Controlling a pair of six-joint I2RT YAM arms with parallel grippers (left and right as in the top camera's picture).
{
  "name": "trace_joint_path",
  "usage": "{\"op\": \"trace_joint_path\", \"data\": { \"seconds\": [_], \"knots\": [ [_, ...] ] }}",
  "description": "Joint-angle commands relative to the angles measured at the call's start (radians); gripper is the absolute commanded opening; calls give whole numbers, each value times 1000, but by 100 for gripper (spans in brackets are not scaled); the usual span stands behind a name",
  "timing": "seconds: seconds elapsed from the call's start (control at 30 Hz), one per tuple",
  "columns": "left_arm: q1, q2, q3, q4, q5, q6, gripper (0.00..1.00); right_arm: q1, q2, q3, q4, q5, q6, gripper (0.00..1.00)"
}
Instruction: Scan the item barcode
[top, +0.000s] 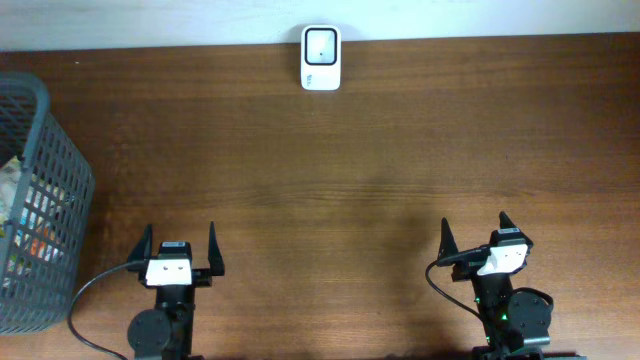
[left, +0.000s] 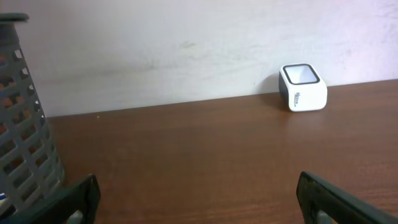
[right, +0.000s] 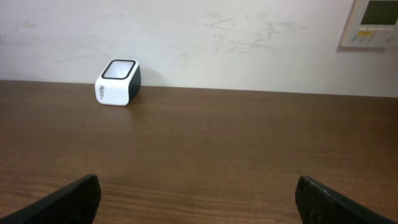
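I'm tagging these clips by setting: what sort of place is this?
Probably a mock checkout bench in a lab or office: a white barcode scanner on a wooden table against a wall, with a grey mesh basket of packaged items.

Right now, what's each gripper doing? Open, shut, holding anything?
Left gripper: open, holding nothing.
Right gripper: open, holding nothing.
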Motion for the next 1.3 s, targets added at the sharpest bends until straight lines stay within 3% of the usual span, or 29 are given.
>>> {"op": "trace_joint_path", "data": {
  "seconds": [0.0,0.4,0.47,0.67,0.87,1.03,1.1,1.17,1.2,1.27],
  "knots": [
    [3,17,-3,16,18,9,99,6,-1,-7,-3,29,-3,99],
    [3,84,122,23,11,-32,99,6,-1,-7,45,61,-3,99],
    [3,161,188,29,-1,-32,99,6,-1,-7,50,62,-3,99],
    [3,616,533,14,43,-32,99,6,-1,-7,50,129,-3,99],
    [3,1142,1313,-583,269,20,99,6,-1,-7,42,136,-3,99],
    [3,1193,1382,-643,426,20,99,6,2,-7,4,136,-3,99],
    [3,1193,1382,-618,393,17,99,6,2,-7,4,136,-3,99],
    [32,1194,1419,-609,175,-122,99,6,2,-7,4,136,-3,99],
    [101,1196,1478,-620,77,-204,99,6,2,-7,4,136,-3,99],
    [256,1210,1580,-654,42,-283,99,6,2,-7,4,136,-3,99]
  ]
}}
